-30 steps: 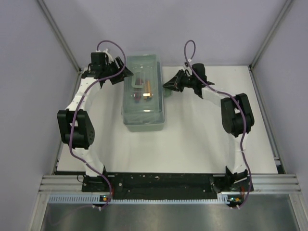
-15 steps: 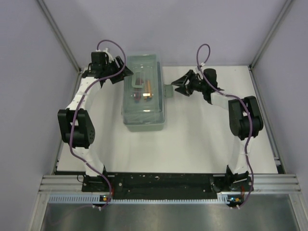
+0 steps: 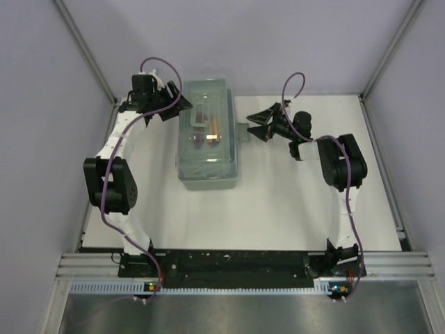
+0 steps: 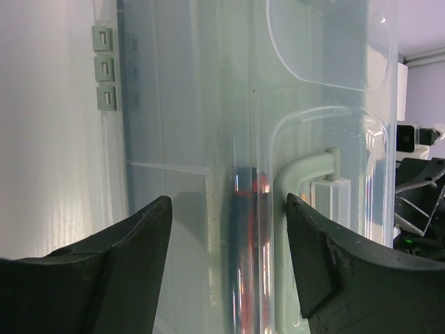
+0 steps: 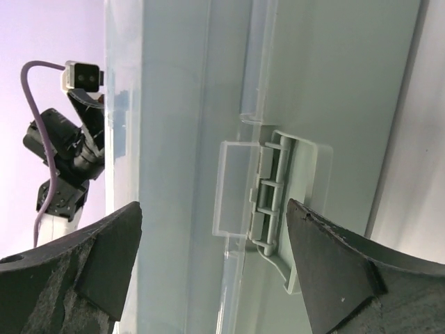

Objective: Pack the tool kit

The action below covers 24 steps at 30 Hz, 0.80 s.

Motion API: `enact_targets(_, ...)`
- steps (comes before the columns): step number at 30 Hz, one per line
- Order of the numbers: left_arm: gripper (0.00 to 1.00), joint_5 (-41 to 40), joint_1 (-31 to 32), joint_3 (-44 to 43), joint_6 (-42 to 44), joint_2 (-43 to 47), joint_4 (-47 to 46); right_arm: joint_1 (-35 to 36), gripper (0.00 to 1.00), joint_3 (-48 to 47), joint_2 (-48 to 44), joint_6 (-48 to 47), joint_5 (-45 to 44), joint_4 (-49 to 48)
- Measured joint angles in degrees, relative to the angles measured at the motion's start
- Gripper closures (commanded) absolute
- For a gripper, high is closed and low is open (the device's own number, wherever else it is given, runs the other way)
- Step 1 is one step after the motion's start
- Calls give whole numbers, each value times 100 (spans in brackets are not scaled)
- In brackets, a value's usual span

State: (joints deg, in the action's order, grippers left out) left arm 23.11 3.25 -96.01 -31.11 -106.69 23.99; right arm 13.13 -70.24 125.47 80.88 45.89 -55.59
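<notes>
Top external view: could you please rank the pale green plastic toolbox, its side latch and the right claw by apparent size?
Largest to smallest:
1. the pale green plastic toolbox
2. the right claw
3. the side latch, clearly smallest

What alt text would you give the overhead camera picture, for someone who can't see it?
A pale green toolbox with a clear lid sits on a white table, tools showing through it. The left gripper, closed on the toolbox's edge, and right gripper, open, flank it toward its far end.

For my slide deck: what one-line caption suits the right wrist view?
Open right gripper lined up on the side latch of the pale green toolbox.
</notes>
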Motion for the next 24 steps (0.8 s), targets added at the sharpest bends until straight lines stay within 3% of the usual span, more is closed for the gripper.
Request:
enact_targets(8,32,-9,2,-2,2,0,2,11,16,0,-20,-160,0,-101)
enact_targets(16,32,-17,2,-2,7,0,7,-103,16,136,-636,-1204,-328,1257)
enact_targets(24,32,-26,9,-24,17,-7,33,-140,14,-4,-496,-1679,-323,2103)
